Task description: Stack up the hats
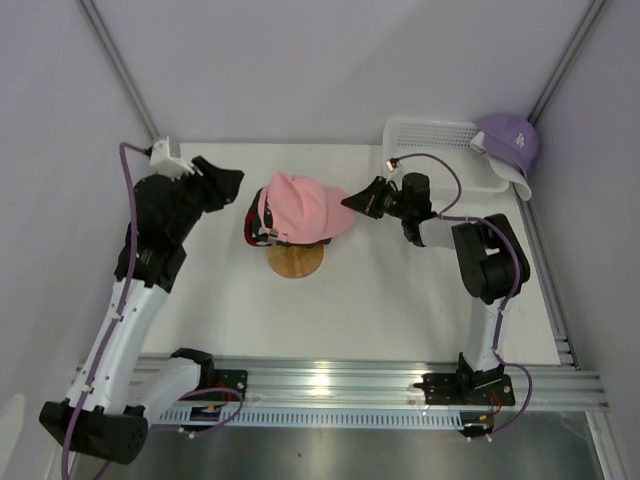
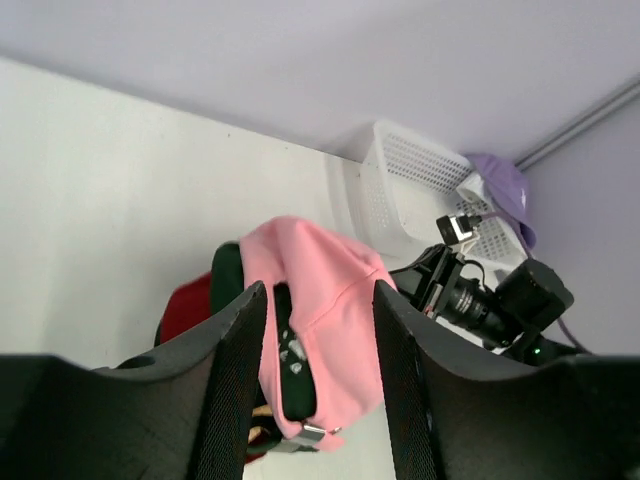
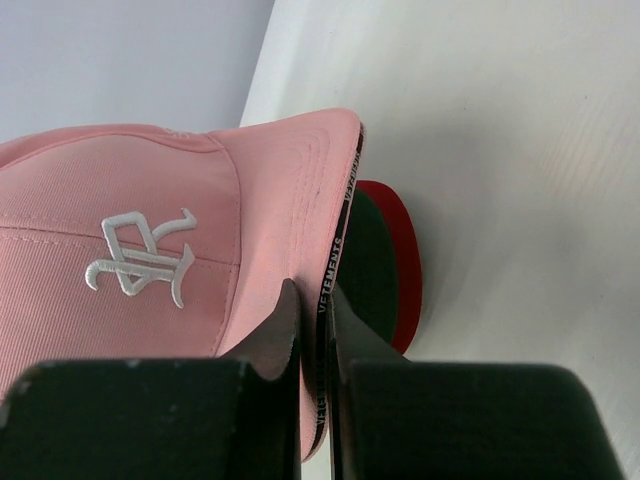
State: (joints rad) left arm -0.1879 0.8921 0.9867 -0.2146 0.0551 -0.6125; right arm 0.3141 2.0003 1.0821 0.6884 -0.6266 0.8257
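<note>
Tabletop (image 1: pixel 400 300): pink cap (image 1: pixel 300 207), brim rightward

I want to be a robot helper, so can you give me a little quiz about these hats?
1. True or false: the pink hat lies topmost on the wooden stand.
2. Where is the lavender hat? A) under the pink hat B) at the white basket's edge C) on the wooden stand
3. Which fingers pinch the pink hat's brim?
Key: 1 true; 2 B; 3 the right fingers; the left fingers stand open.
</note>
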